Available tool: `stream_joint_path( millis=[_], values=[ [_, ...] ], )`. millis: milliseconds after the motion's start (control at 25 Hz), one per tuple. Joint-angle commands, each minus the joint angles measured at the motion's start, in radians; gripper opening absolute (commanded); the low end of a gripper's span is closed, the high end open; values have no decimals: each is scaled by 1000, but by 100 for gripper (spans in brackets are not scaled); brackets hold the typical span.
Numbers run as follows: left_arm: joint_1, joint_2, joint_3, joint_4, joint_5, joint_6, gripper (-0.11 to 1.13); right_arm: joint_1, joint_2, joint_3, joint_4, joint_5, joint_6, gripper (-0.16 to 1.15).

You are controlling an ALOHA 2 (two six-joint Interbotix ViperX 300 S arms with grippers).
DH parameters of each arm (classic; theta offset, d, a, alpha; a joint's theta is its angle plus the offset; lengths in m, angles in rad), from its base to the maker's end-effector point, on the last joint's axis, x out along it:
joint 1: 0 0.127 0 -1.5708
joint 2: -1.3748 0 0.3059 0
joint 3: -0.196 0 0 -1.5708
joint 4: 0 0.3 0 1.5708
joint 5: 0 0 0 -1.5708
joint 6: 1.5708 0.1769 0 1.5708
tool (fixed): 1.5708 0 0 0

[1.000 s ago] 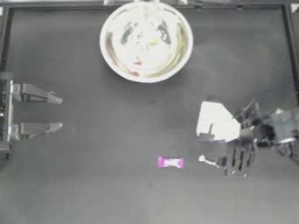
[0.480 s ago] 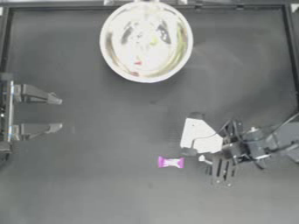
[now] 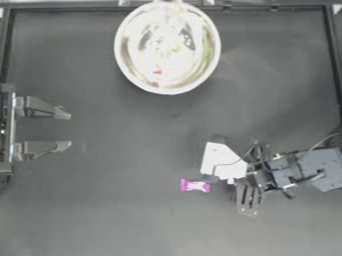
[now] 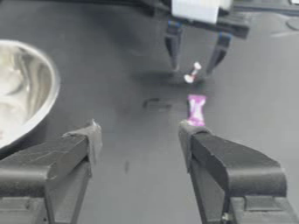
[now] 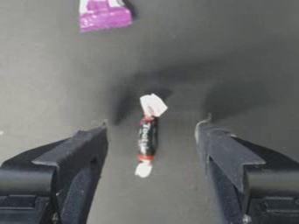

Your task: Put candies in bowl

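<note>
Right tool (image 5: 151, 131) wide open, gripping nothing — straddles a dark candy w/ white twist ends (image 5: 146, 136) on the surface (image 3: 100, 210); magenta candy (image 3: 194, 186) nearby. Left tool (image 3: 65, 130) parked, open.

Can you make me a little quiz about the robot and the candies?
1. True or false: the magenta candy is lying on the table, outside the bowl.
2. Which gripper is over a candy? A) the left gripper B) the right gripper
3. Fill in: the dark candy with white twisted ends lies between the right gripper's ____ jaws.

Key:
1. True.
2. B. The left gripper waits at the table's left side.
3. Open.
</note>
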Motion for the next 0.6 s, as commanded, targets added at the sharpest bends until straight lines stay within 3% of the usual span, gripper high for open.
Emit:
stream_joint_path(
  millis=[40,240,480,600],
  values=[
    [3,5,-11,-5,-3,-2,90,2,11,-6,-5,-8,3,90],
    [3,5,-9,-12,-3,-2,90,2,21,-5,-6,-5,5,81],
    [3,5,-9,-17,-2,-2,90,14,12,-5,-23,20,14,32],
    [3,5,-9,-17,-2,-2,90,17,-23,-5,-38,17,17,32]
  ],
)
